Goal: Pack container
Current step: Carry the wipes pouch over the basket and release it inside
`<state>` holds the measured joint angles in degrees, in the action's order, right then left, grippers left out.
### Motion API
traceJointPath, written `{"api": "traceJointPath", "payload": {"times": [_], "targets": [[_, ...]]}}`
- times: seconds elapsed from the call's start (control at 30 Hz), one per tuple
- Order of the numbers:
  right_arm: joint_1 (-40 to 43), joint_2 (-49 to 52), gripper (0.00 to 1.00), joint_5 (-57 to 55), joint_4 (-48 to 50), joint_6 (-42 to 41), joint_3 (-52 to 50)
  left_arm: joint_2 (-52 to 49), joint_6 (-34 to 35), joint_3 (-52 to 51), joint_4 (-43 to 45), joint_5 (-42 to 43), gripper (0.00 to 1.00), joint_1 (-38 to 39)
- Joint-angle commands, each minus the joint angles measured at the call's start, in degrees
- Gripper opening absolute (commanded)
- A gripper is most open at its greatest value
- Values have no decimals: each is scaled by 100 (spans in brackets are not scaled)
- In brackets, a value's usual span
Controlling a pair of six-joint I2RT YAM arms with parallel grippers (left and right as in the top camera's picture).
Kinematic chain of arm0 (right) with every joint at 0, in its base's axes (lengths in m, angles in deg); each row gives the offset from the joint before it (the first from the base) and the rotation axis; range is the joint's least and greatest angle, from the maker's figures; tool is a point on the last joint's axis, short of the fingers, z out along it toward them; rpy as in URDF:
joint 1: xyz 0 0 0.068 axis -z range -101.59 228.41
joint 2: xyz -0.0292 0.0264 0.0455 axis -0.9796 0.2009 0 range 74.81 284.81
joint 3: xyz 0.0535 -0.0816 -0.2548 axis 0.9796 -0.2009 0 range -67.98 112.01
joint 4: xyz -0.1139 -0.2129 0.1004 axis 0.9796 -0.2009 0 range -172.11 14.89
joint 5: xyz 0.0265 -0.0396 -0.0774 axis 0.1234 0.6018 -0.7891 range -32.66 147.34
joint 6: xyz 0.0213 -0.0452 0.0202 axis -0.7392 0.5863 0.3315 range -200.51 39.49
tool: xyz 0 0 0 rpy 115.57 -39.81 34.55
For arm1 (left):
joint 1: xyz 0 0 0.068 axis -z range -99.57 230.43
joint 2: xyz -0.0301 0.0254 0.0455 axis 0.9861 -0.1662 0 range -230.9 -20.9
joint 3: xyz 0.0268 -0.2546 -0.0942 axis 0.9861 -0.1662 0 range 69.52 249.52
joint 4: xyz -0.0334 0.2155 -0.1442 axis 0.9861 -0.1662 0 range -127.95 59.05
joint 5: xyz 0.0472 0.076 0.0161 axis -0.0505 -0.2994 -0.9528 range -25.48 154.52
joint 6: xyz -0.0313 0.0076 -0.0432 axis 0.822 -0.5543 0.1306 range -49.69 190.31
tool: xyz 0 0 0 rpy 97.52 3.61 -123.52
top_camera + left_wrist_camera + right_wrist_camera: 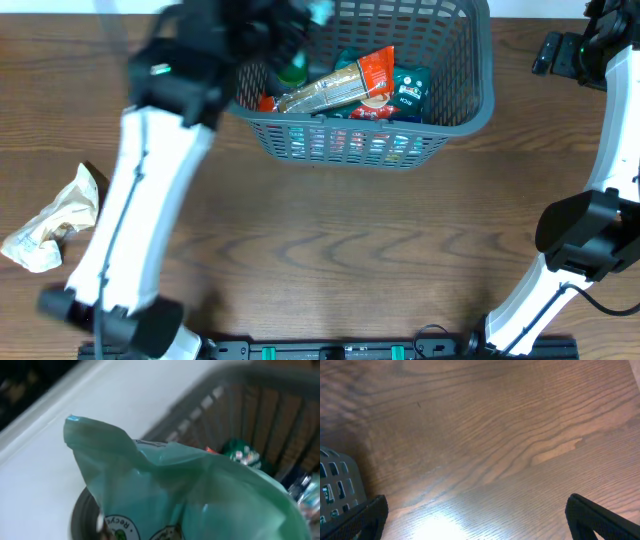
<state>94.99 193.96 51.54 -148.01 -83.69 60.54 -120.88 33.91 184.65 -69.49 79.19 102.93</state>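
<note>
Hanging over the far-left corner of the container (462, 108), the left gripper (308, 16) is a dark blur in the overhead view, with a scrap of teal showing at its tip. From the left wrist view, a green packet (200, 490) fills most of the frame, crumpled at its top edge, with round printed marks low on its face. It is clear of any surface and pressed close to the camera. The fingers are hidden behind it, but the gripper reads as clamped on this packet. Slotted grey wall of the container (260, 405) sits behind and to the right.

The container stands at the far middle of the table (330, 250), upright. Inside it, a long tan-and-red packet (340, 86) lies slantwise on top, a dark green pouch (411, 90) sits just beside it on the right, and more wrappers lie below; their print is too small to read.

The right gripper (566, 52) is at the far right edge, well apart from the container. In its wrist view the fingers (362, 520) stand wide apart over bare wood, holding nothing, with a container corner (335, 480) at the left edge.

A crumpled pale paper bag (55, 222) lies on the table at the left, near the left arm's white link.
</note>
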Motion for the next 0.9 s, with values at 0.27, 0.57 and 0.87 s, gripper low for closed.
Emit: {"api": "traceJointPath", "payload": {"times": [0.27,0.57,0.87], "targets": [[26,2,99,7,-214,72,-7,-1991,-1650,55,-20,-1093,7,68],[26,2,99,4,-212,72,-7,-2529,-1626,50,-240,-1091,43,72],[26,2,99,7,-208,72,-7,-1373,-1624,229,-70,-1469,49,160]]}}
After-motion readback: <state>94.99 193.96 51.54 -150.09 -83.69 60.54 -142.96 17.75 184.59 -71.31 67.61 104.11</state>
